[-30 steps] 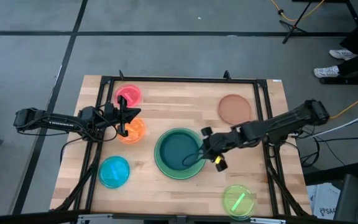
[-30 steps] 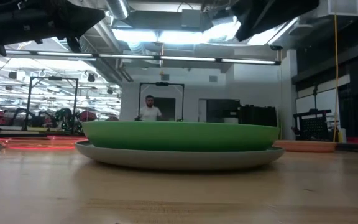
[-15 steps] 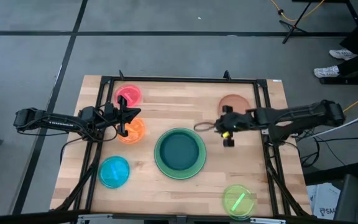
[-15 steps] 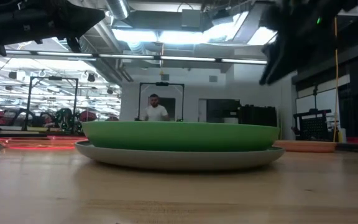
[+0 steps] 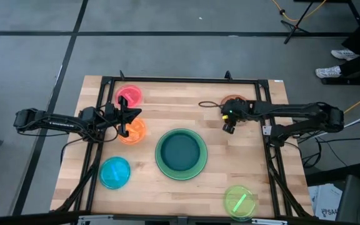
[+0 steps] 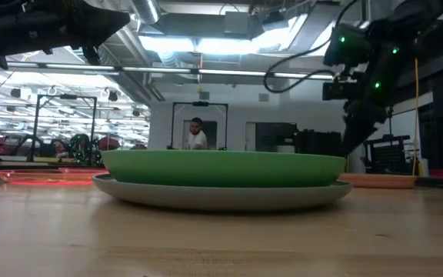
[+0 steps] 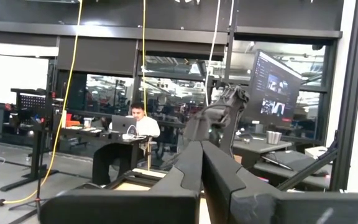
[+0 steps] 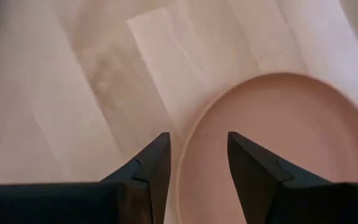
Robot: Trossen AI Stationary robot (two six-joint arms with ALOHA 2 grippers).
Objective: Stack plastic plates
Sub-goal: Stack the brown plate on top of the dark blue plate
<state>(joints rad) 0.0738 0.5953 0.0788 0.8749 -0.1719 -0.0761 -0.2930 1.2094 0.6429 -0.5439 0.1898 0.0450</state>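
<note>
While my right gripper (image 5: 229, 125) hangs over the near edge of the brown plate (image 5: 235, 107) at the upper right of the overhead frame, its 2 fingers are spread, and in the right wrist view they straddle that plate's rim (image 8: 185, 149), 1 finger over bare wood and 1 over the plate's inside. I judge this is a lineup for pinching the rim, since a thin lip is the easiest part of a shallow plate to grasp.

At the centre of the overhead frame sits the stack so far: a dark teal plate (image 5: 180, 152) nested in a light green plate (image 5: 161, 164), which the low view shows resting on a grey plate (image 6: 221, 198). The brown one probably belongs there next, being about the teal one's width.

4 small plates lie apart: pink (image 5: 129, 96) at upper left, orange (image 5: 136, 131) just below it, cyan (image 5: 115, 172) at lower left, lime (image 5: 240, 201) at lower right.

My left gripper (image 5: 125, 117) waits between pink and orange, fingers pressed together.
</note>
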